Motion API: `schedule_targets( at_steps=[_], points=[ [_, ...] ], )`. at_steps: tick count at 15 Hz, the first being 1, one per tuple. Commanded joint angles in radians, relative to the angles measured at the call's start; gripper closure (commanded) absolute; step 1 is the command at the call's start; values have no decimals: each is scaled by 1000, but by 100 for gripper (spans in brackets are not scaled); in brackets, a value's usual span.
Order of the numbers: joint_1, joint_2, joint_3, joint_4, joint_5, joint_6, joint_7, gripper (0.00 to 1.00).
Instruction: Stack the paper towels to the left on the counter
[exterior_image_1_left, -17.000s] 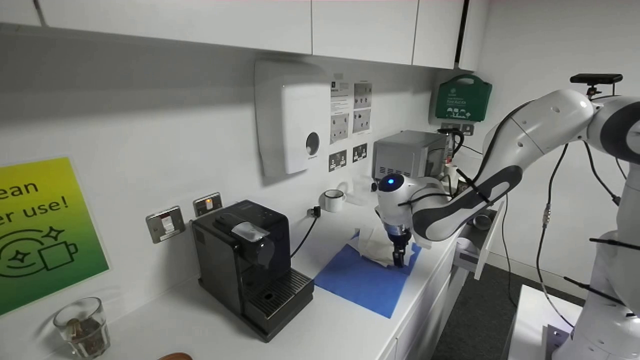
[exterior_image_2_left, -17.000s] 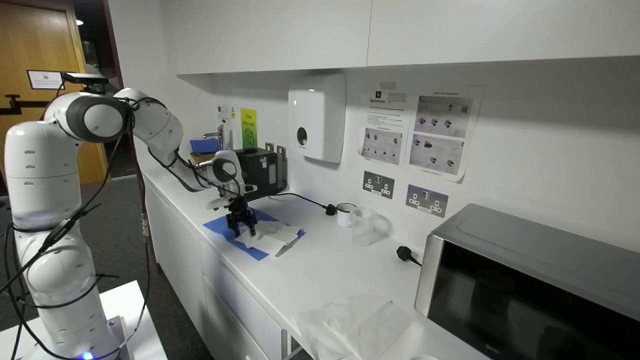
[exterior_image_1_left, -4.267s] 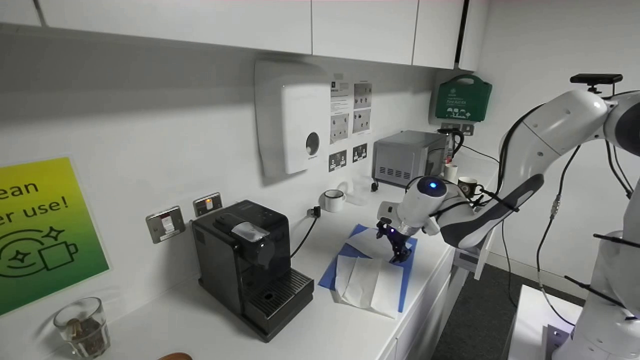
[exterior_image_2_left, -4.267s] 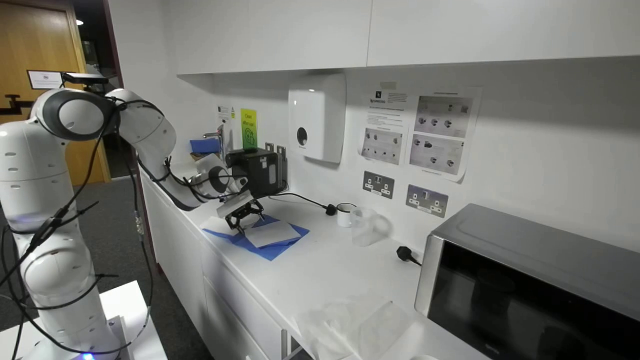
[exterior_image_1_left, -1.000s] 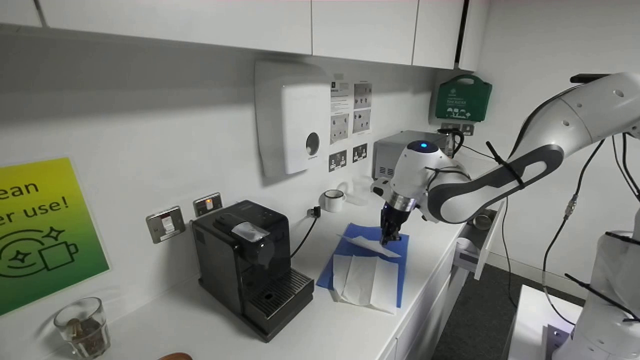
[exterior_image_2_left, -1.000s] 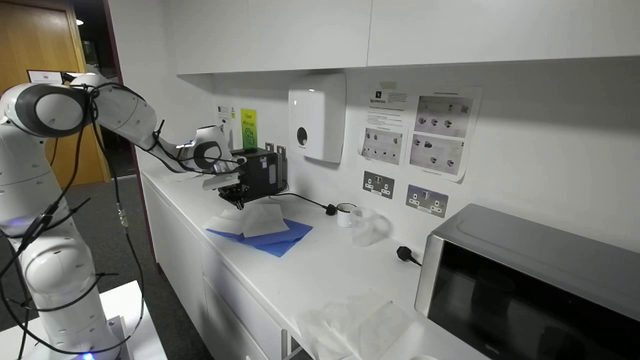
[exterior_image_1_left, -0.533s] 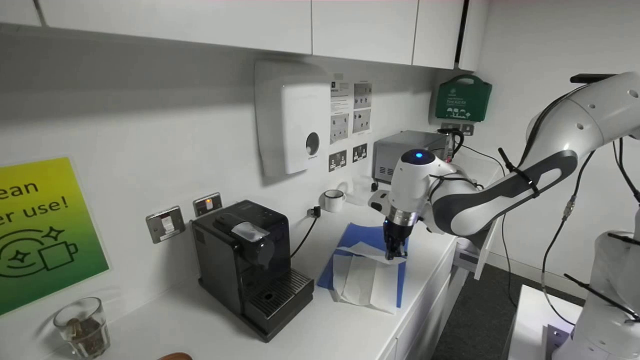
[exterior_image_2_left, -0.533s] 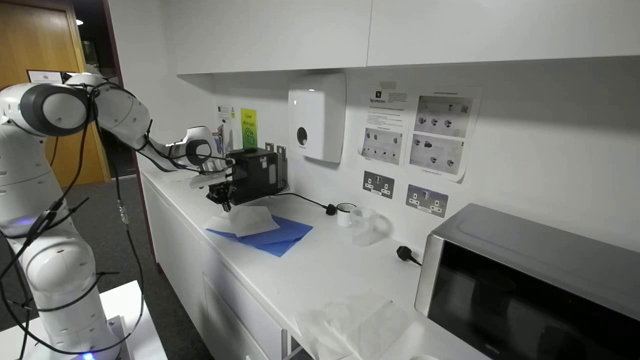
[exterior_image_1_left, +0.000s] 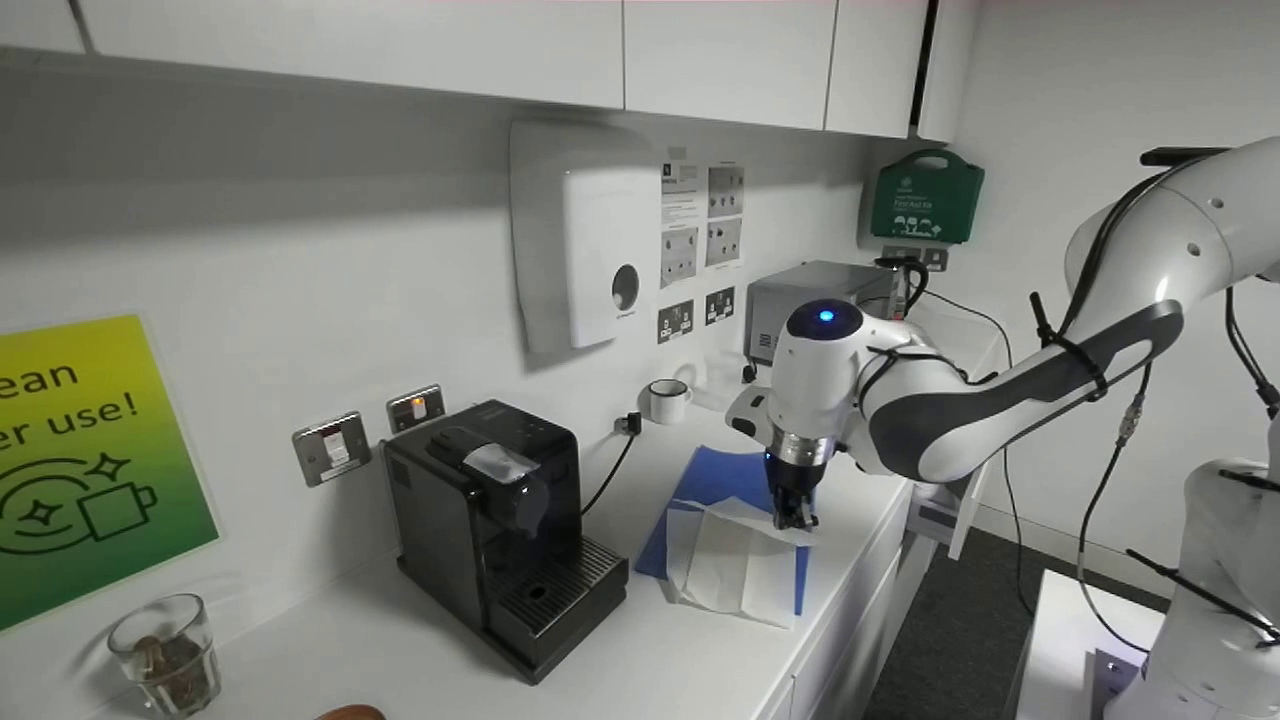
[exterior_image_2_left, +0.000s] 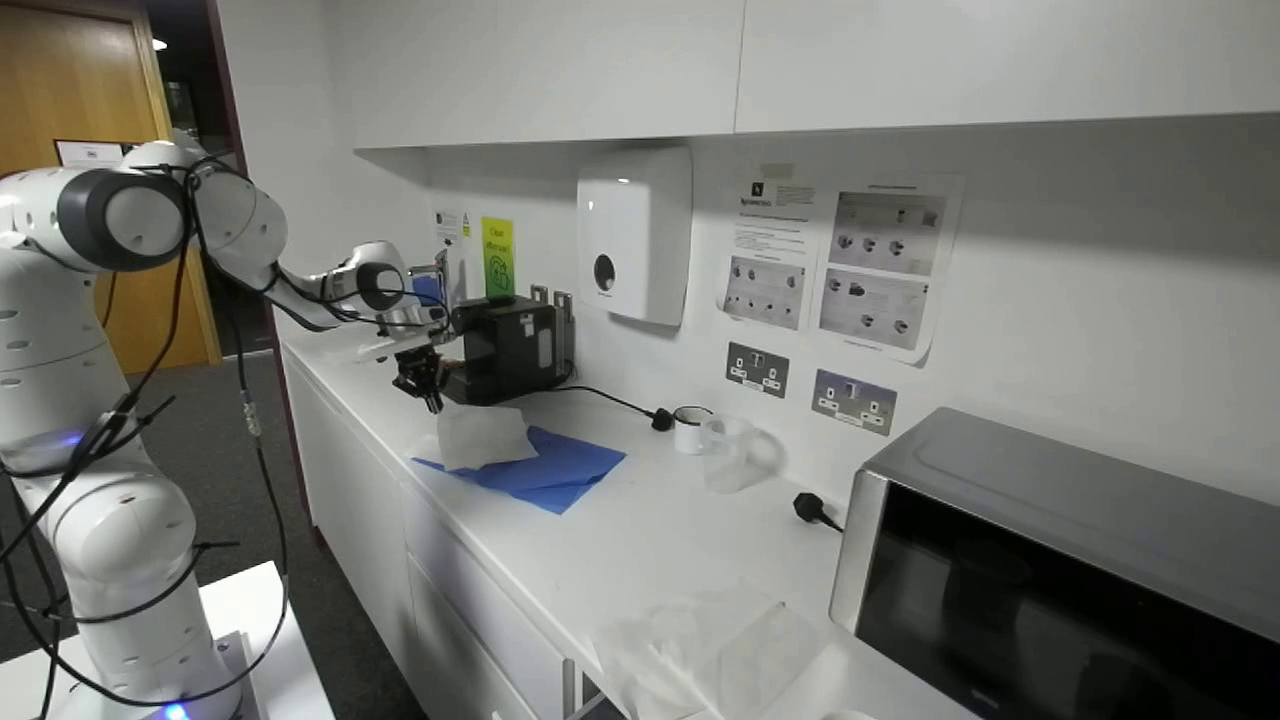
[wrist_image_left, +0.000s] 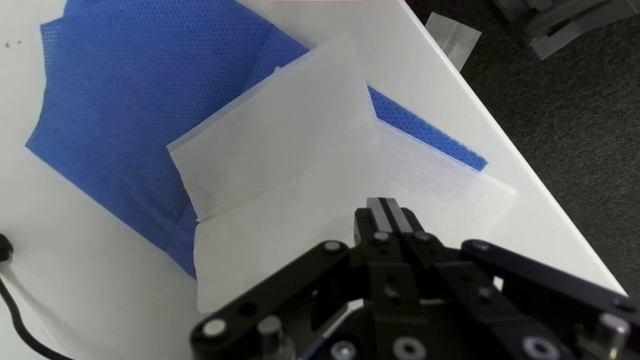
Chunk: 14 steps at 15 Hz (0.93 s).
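Tips together, the gripper (wrist_image_left: 390, 215) seems to pinch a thin, creased white paper towel (wrist_image_left: 285, 185) above the mesh-textured blue cloth (wrist_image_left: 140, 95); another sheet (wrist_image_left: 450, 185) lies partly on the cloth. Below the cloth is smooth white bench (wrist_image_left: 400, 55); near the cloth, a boxy black coffee machine (exterior_image_1_left: 490, 530).

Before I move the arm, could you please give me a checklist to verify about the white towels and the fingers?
1. Fingers shut on the upper towel: ok, they pinch its edge.
2. Upper towel over the lower towel: ok, partly covering it.
3. Their edges aligned: not ok, the lower one sticks out.
4. Upper towel flat: not ok, it tilts up towards the fingers.
5. Fingers apart from the coffee machine: ok, a gap shows in an exterior view.
6. Grip firm enough: cannot tell.
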Motion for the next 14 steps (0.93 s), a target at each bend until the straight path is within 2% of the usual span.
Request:
schedule_targets(
  at_steps=[1, 8, 14],
  points=[
    [5, 15, 2, 73, -21, -75, 22, 100],
    [18, 112, 15, 168, -22, -149, 61, 100],
    [56, 213, 19, 250, -35, -209, 128, 100]
  ],
)
